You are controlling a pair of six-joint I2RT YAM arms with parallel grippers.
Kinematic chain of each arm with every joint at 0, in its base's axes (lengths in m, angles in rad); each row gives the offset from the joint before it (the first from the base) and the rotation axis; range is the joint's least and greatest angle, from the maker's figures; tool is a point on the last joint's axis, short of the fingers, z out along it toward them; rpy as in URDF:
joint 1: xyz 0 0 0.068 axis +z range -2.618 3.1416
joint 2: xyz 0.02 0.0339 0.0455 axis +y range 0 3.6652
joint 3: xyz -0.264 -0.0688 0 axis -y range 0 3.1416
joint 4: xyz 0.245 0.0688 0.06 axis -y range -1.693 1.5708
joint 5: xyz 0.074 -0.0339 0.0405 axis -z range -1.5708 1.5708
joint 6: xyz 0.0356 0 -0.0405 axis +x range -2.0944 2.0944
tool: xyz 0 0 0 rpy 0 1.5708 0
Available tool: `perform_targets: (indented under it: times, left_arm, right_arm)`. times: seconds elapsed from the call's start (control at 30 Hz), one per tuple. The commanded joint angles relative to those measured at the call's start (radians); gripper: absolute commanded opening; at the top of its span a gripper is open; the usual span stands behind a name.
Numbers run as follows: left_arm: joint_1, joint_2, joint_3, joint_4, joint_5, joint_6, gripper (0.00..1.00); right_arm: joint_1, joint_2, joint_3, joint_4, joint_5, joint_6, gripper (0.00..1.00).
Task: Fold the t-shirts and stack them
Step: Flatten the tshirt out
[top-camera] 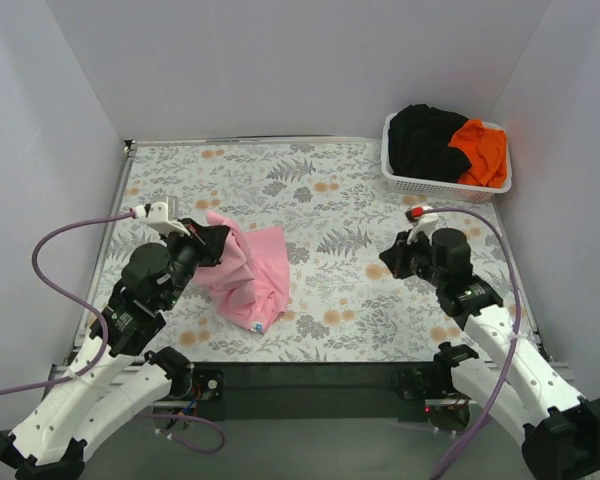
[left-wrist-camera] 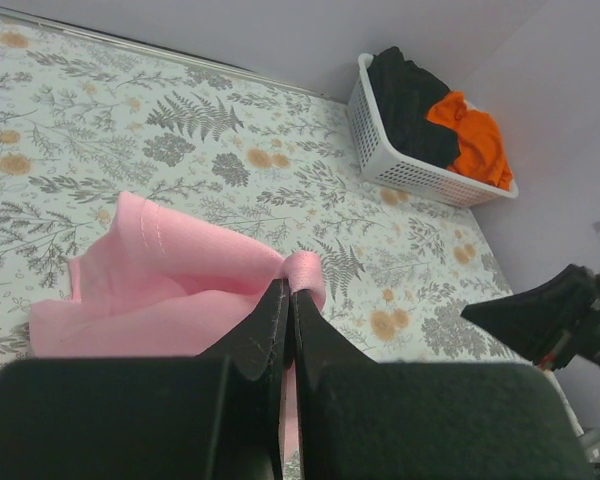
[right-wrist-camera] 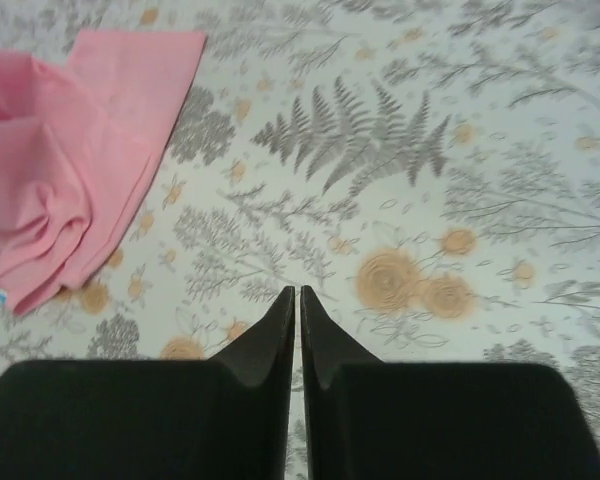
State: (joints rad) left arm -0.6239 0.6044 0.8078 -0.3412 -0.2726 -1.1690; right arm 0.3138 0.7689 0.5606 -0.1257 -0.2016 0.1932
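Left wrist: left gripper (left-wrist-camera: 285, 292) pinches a thin fold of pink t-shirt (left-wrist-camera: 165, 265), right gripper (right-wrist-camera: 297, 293) closed empty at 3 o'clock; one-point hold risks slipping.

Open table (top-camera: 330, 200) between pink t-shirt (top-camera: 250, 275) and right claw (top-camera: 393, 257); basket (top-camera: 445, 187) fills far-right corner.

Three soft cloth short-sleeved shirts are in view: one light pink t-shirt (top-camera: 248, 278), one black t-shirt (top-camera: 425, 140) and one bright orange t-shirt (top-camera: 483, 150). There is one white plastic lattice basket (top-camera: 442, 186) and one table with a grey-and-orange floral top (top-camera: 330, 190). Two white robot arms show, the left arm (top-camera: 130, 312) and the right arm (top-camera: 492, 330), making two black two-finger grippers: the left gripper (left-wrist-camera: 287, 295) and the right gripper (right-wrist-camera: 297, 297).
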Motion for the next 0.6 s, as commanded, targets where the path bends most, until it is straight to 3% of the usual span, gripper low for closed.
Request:
perform_targets:
  times: [0.0, 0.17, 0.27, 0.3, 0.4, 0.47, 0.53, 0.57]
  left_arm:
    - [0.001, -0.022, 0.027, -0.031, -0.019, -0.008, 0.00]
    - [0.003, -0.026, 0.037, -0.081, -0.045, -0.014, 0.00]
    - [0.003, -0.025, 0.039, -0.104, -0.054, -0.017, 0.00]
    - [0.003, -0.022, 0.041, -0.111, -0.057, -0.017, 0.00]
    - [0.001, -0.018, 0.047, -0.116, -0.048, -0.012, 0.00]
    - [0.000, -0.018, 0.048, -0.117, -0.047, -0.009, 0.00]
    - [0.000, -0.023, 0.048, -0.117, -0.042, -0.011, 0.00]
    - [0.000, -0.026, 0.045, -0.117, -0.039, -0.012, 0.00]
  right_arm:
    - [0.192, 0.030, 0.007, 0.116, 0.078, 0.041, 0.01]
    - [0.427, 0.171, 0.009, 0.233, 0.191, 0.080, 0.09]
    - [0.557, 0.309, 0.044, 0.319, 0.228, 0.109, 0.18]
    - [0.608, 0.392, 0.062, 0.348, 0.229, 0.118, 0.26]
    - [0.680, 0.545, 0.149, 0.370, 0.246, 0.133, 0.39]
    - [0.699, 0.604, 0.192, 0.388, 0.255, 0.140, 0.41]
    - [0.715, 0.673, 0.240, 0.411, 0.240, 0.149, 0.54]
    - [0.720, 0.691, 0.252, 0.422, 0.232, 0.153, 0.56]
